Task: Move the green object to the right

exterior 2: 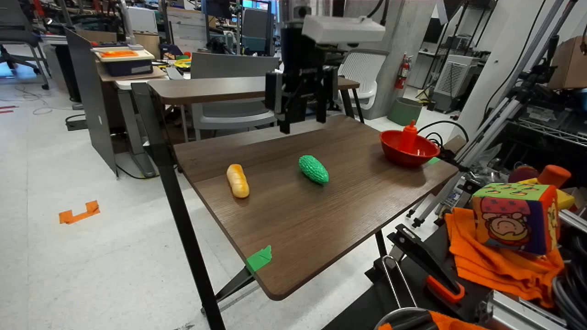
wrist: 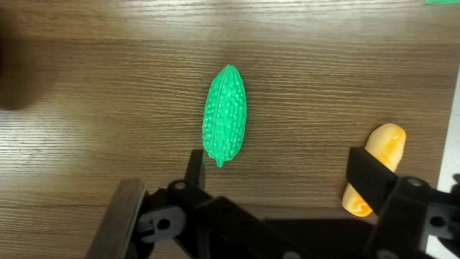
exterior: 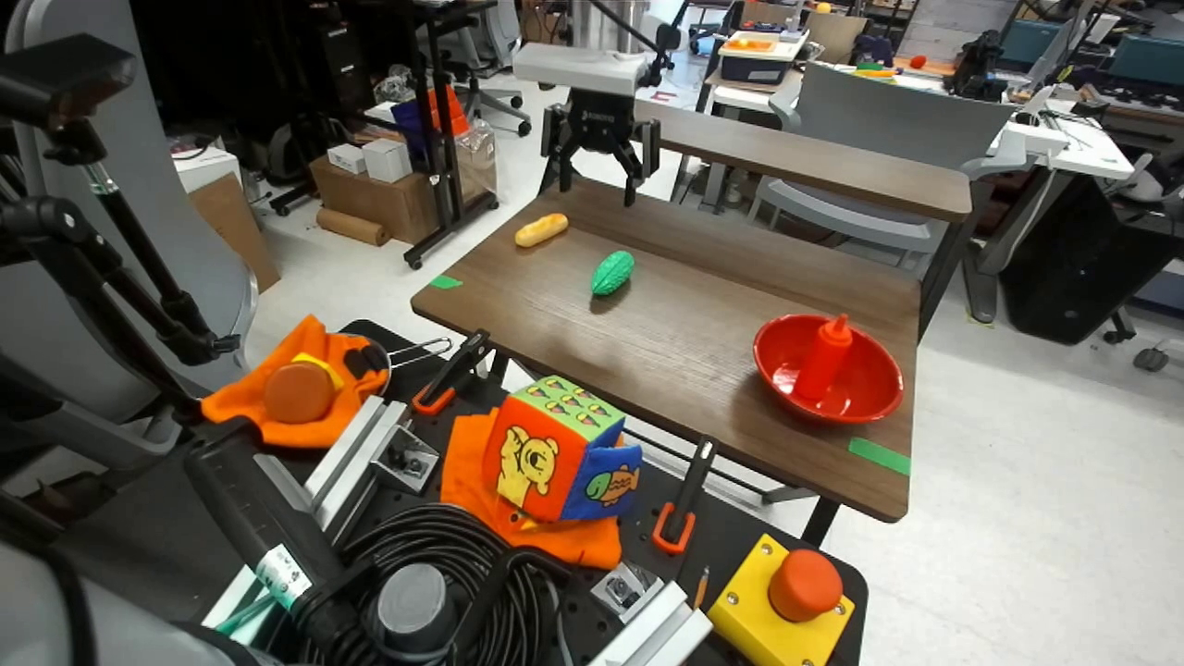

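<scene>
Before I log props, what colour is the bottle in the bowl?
Red bottle, clearest in an exterior view.

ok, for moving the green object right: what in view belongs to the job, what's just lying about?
In the job:
green object, lying on the table
fingers, open, holding nothing

Just lying about:
yellow-orange oblong object
red bowl with a red bottle in it
green tape patches
patterned cube on an orange cloth, off the table
</scene>
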Motion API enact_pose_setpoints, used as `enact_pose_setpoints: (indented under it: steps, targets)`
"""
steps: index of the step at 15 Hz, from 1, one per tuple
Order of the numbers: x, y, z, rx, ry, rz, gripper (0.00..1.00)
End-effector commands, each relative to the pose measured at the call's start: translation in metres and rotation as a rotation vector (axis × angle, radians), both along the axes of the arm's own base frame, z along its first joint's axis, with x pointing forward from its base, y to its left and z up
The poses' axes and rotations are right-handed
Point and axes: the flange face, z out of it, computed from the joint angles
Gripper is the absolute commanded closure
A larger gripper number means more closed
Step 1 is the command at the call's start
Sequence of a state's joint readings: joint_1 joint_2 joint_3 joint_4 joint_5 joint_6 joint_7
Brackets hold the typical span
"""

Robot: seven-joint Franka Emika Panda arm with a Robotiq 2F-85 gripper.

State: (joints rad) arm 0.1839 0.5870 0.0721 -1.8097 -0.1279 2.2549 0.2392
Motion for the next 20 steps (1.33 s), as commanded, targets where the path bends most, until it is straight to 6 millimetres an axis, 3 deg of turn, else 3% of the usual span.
enact_pose_setpoints:
  steps: [1,8,14,15,17,20]
  targets:
    - [0.03,0.004,-0.038,-0.055,0.045,-0.013,0.0]
    - [0.043,-0.008,-0.087,-0.179,0.204,-0.113,0.0]
    - [0.049,-0.012,-0.111,-0.207,0.279,-0.147,0.0]
    - [0.051,-0.013,-0.116,-0.205,0.277,-0.155,0.25]
    - [0.055,-0.013,-0.125,-0.205,0.267,-0.162,0.32]
    - [0.055,-0.011,-0.13,-0.199,0.297,-0.167,0.58]
